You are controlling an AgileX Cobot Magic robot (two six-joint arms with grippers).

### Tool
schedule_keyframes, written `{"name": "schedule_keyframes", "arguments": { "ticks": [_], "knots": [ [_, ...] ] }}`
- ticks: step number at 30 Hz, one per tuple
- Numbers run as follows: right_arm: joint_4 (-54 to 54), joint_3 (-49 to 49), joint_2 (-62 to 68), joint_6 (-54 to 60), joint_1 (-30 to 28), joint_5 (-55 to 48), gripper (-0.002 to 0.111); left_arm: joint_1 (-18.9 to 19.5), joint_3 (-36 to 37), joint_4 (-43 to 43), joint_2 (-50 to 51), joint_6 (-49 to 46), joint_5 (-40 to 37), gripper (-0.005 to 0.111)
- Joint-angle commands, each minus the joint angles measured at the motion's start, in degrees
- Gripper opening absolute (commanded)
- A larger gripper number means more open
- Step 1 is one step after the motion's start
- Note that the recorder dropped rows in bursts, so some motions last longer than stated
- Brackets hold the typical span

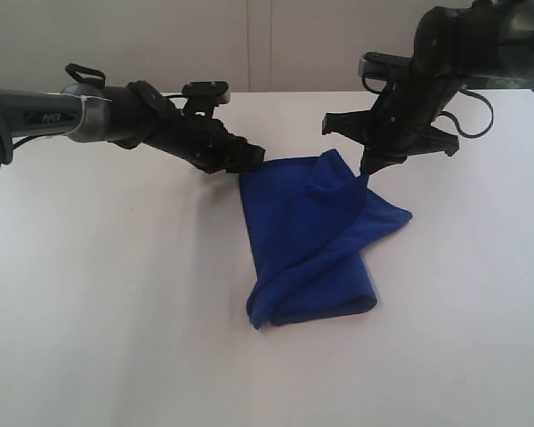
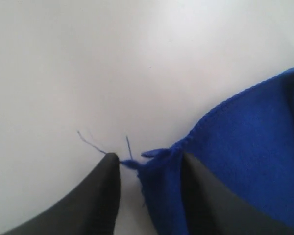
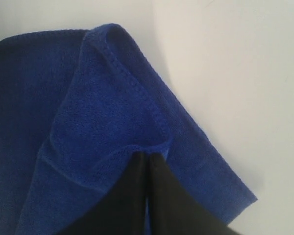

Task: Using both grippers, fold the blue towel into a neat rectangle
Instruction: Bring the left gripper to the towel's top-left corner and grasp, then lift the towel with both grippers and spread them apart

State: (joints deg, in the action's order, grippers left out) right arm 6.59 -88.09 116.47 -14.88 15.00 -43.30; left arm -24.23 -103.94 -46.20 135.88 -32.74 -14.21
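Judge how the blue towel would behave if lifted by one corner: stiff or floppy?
Probably floppy: the blue towel sags and creases where the right tool pinches a fold. Likely light, since that thin pinch holds the fold up. Its fleecy surface should resist slipping.

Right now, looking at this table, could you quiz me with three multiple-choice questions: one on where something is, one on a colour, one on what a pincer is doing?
1. Where does the towel lie?
A) on the white table
B) in a basket
C) on the floor
2. What colour is it?
A) red
B) blue
C) green
3. How does the left pincer stand?
A) shut tight
B) open
C) out of sight
Answers: 1 A, it lies part-folded on the table. 2 B, it is deep blue all over. 3 B, its fingers stand apart at a towel corner.
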Motion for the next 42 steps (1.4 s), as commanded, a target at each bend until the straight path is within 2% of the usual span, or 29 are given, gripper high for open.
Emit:
{"name": "schedule_keyframes", "arguments": {
  "ticks": [1,6,7,14,26,30,37,42],
  "knots": [
    [-0.2,0.1,0.0,0.7,-0.2,0.1,0.000,-0.6,0.5,0.0,2.1,-0.4,-2.5,0.029],
    [-0.2,0.1,0.0,0.7,-0.2,0.1,0.000,-0.6,0.5,-0.1,1.7,-0.4,-2.5,0.002],
    [-0.2,0.1,0.0,0.7,-0.2,0.1,0.000,-0.6,0.5,-0.1,1.4,-0.4,-2.8,0.000],
    [-0.4,0.1,0.0,0.7,-0.2,0.1,0.000,0.2,0.5,0.4,-2.6,-0.4,-8.7,0.000],
    [-7.0,0.1,-7.9,0.7,-0.2,-5.1,0.000,5.5,0.5,2.4,-13.1,-0.4,-24.1,0.000],
    [-9.6,0.1,-10.7,1.3,-0.2,-8.2,0.000,5.5,0.5,7.2,-17.9,0.4,-29.7,0.000],
    [-12.7,0.1,-17.2,1.4,-0.2,-12.6,0.000,5.5,0.5,20.5,-26.1,10.5,-38.4,0.000],
    [-13.2,0.5,-23.4,2.2,-0.2,-15.4,0.000,5.5,1.7,21.6,-32.3,11.4,-43.3,0.000]
  ]
}}
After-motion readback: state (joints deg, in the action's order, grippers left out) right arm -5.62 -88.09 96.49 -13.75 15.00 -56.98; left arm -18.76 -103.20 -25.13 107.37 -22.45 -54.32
